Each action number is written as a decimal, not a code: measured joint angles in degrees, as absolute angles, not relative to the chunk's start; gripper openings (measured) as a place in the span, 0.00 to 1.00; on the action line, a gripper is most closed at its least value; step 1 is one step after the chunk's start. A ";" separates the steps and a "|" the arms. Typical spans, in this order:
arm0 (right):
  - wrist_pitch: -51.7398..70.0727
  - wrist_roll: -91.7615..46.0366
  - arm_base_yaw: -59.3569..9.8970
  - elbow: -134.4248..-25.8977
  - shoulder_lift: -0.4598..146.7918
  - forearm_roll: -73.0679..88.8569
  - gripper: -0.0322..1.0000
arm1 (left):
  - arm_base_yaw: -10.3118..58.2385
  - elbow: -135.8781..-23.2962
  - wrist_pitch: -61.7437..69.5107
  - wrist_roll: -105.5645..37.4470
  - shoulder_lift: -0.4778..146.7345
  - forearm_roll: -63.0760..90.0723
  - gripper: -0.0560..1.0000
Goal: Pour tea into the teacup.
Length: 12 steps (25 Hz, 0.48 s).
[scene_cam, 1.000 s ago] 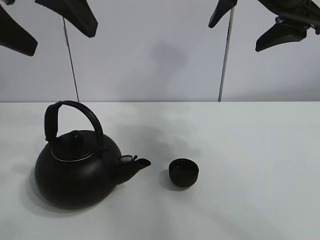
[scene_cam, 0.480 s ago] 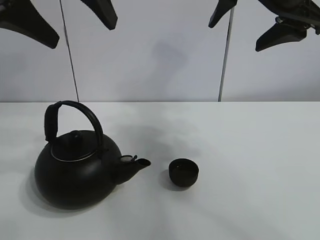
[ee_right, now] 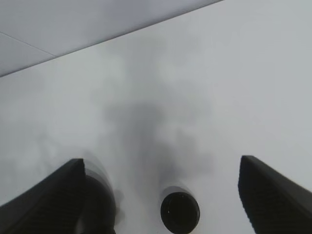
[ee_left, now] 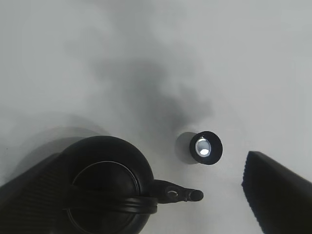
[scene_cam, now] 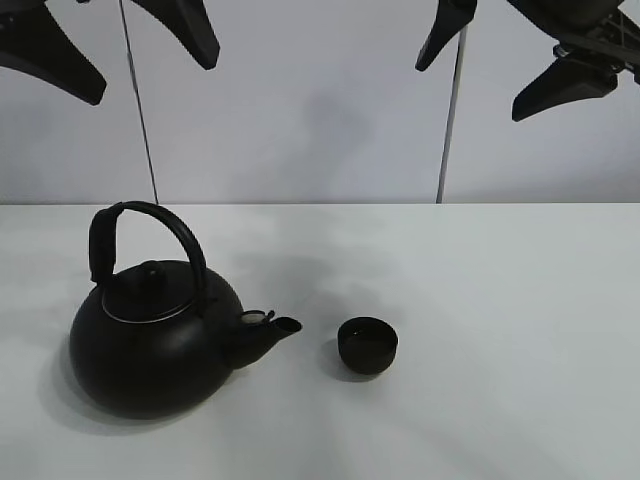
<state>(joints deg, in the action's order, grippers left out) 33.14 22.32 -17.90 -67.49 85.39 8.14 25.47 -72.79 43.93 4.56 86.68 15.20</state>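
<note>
Fingers of both arms spread wide, empty, high above teacup.

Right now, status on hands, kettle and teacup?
Both hands open, high above table, empty. Kettle upright, untouched, spout toward teacup. Gap between them bare; nothing poured yet.

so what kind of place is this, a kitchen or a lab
Probably a lab test bench, not a kitchen: a bare white table against plain panel walls, holding only a black kettle and a tiny teacup.
</note>
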 joint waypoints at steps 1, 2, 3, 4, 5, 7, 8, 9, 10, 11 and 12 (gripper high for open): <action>33.57 22.32 -17.90 -67.49 85.39 8.19 0.60 | 25.47 -72.79 43.93 4.56 86.68 15.20 0.71; 34.10 22.32 -17.90 -67.49 85.39 8.19 0.60 | 25.47 -72.79 43.93 4.56 86.68 15.20 0.71; 34.89 22.32 -17.90 -67.49 85.39 8.19 0.60 | 25.47 -72.79 43.93 4.56 86.68 15.20 0.71; 35.58 22.32 -17.90 -67.49 85.39 8.32 0.60 | 25.47 -72.79 43.93 4.56 86.68 15.20 0.71; 36.37 22.32 -17.90 -67.49 85.39 8.68 0.60 | 25.47 -72.79 43.93 4.56 86.68 15.20 0.71; 37.64 22.32 -17.90 -67.49 85.39 9.66 0.60 | 25.47 -72.79 43.93 4.56 86.68 15.16 0.71; 38.12 22.32 -17.90 -67.49 85.39 10.22 0.60 | 25.47 -72.79 43.93 4.56 86.68 15.16 0.71; 38.43 22.32 -17.90 -67.49 85.39 10.82 0.60 | 25.47 -72.79 43.93 4.56 86.68 15.16 0.71; 38.86 22.32 -17.90 -67.49 85.39 11.37 0.60 | 25.47 -72.79 43.93 4.56 86.68 15.16 0.71; 39.33 22.27 -17.90 -67.49 85.39 11.77 0.60 | 25.47 -72.79 43.93 4.56 86.68 15.16 0.71; 39.70 22.27 -17.90 -67.49 85.39 12.21 0.60 | 25.47 -72.79 43.93 4.56 86.68 15.14 0.71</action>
<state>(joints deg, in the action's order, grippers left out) 39.70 22.27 -17.90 -67.49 85.39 12.21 25.47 -72.79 43.93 4.56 86.68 15.14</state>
